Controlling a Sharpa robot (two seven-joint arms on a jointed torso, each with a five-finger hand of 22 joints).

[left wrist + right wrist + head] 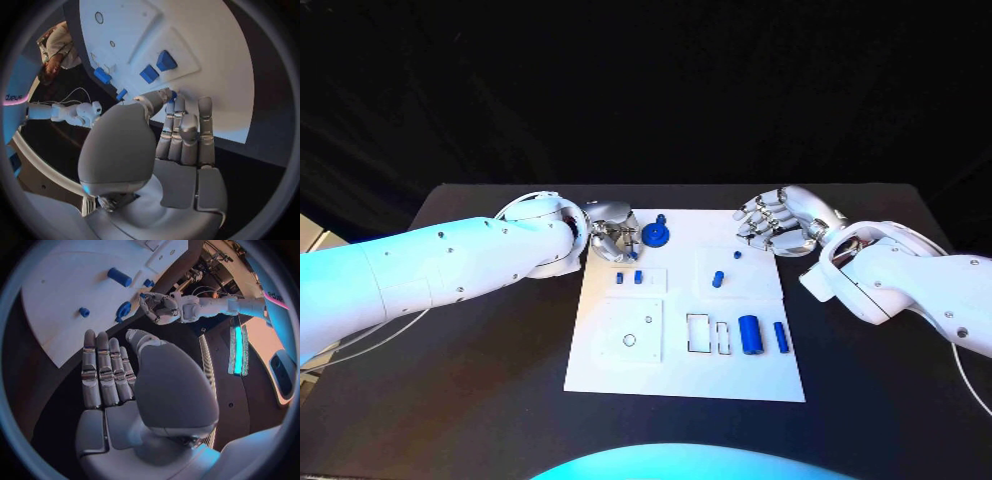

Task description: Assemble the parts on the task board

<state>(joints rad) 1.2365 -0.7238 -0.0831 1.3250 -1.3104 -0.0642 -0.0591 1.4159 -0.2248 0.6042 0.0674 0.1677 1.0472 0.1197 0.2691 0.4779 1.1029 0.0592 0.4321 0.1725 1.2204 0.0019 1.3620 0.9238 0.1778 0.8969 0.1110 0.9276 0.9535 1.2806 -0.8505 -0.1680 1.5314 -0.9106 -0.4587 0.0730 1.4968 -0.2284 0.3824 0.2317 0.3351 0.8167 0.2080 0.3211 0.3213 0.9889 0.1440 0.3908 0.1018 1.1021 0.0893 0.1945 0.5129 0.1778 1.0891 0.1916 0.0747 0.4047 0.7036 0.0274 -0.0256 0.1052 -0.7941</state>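
The white task board (687, 375) lies mid-table. My left hand (615, 238) is at its far left corner, right beside a blue round part with a knob (656, 236). In the left wrist view the thumb and a fingertip (170, 107) meet on a small blue part (173, 94), mostly hidden. My right hand (779, 222) hovers off the board's far right corner, fingers straight and holding nothing (106, 367). Two small blue blocks (629, 278) sit in a recess. A short blue piece (718, 279) and a peg (737, 254) stand further right.
A blue cylinder (750, 334) and a blue bar (782, 337) lie at the board's right side, next to two narrow rectangular slots (698, 333). A raised plate with holes (630, 333) is on the near left. Black table (473, 360) surrounds the board.
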